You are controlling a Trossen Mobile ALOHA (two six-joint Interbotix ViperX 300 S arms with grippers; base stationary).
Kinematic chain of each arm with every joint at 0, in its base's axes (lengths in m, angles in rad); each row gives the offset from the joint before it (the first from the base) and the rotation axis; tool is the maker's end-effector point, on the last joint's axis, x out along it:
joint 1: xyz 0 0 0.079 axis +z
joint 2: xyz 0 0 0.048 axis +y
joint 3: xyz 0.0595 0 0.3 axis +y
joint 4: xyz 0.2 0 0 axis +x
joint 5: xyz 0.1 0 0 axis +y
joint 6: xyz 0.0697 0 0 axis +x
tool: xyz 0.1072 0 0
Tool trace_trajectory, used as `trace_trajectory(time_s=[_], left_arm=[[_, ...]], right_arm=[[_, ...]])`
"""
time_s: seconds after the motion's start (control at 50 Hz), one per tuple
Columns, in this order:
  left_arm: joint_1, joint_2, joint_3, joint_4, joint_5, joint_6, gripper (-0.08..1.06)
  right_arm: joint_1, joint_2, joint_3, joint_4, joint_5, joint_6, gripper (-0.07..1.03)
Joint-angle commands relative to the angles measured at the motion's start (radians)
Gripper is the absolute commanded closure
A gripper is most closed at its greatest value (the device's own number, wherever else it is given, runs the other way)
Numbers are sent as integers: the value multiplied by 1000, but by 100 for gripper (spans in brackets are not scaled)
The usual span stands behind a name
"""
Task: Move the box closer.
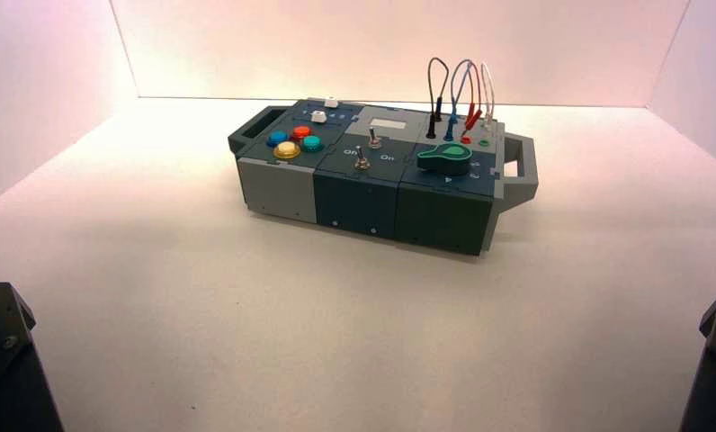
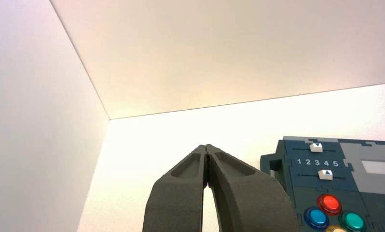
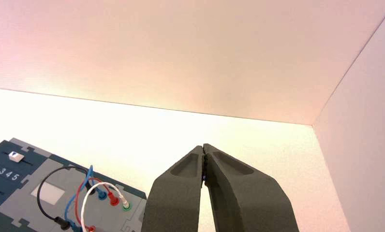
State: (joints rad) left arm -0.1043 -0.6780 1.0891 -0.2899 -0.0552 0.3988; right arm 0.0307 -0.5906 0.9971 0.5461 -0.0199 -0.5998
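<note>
The box [image 1: 381, 171] is long, dark teal and grey, and stands at the far middle of the white table, turned a little. It has a handle [image 1: 519, 168] at its right end and one [image 1: 246, 130] at its left end. On top are coloured push buttons [image 1: 293, 142], two toggle switches [image 1: 366, 148], a green knob [image 1: 445, 160] and looped wires [image 1: 458, 99]. My left gripper [image 2: 207, 147] is shut and empty, well short of the box's left end [image 2: 273, 162]. My right gripper [image 3: 203, 147] is shut and empty, short of the wire end [image 3: 84, 198].
White walls [image 1: 390, 45] close the table on the far side and both sides. The arms' dark bases show at the near left corner [image 1: 8, 360] and near right corner [image 1: 714, 360]. Bare white table [image 1: 354, 324] lies between the box and the arms.
</note>
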Motion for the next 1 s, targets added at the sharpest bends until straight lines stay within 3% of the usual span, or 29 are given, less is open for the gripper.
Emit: trace_trajectory(time_s=[0.02, 0.4, 0.56, 0.68, 0.84, 0.94, 1.0], left_arm=[[5, -14, -32, 3, -12, 0, 101], [3, -15, -31, 3, -6, 0, 101], [-2, -17, -58, 3, 55, -2, 101], [-3, 3, -149, 3, 202, -2, 101], [-3, 98, -272, 3, 325, 0, 101], [-9, 252, -408, 5, 437, 21, 101], [-18, 308, -457, 5, 465, 34, 101]], right_arm=[[0, -6, -25, -2, -6, 0, 99], [0, -11, -21, -2, -5, 0, 99], [0, -9, -37, 0, 67, 0, 99], [0, 18, -89, 2, 209, 0, 98], [0, 63, -141, 3, 325, 2, 99], [-3, 140, -184, 2, 411, 2, 98], [-6, 169, -198, 2, 433, 3, 98]])
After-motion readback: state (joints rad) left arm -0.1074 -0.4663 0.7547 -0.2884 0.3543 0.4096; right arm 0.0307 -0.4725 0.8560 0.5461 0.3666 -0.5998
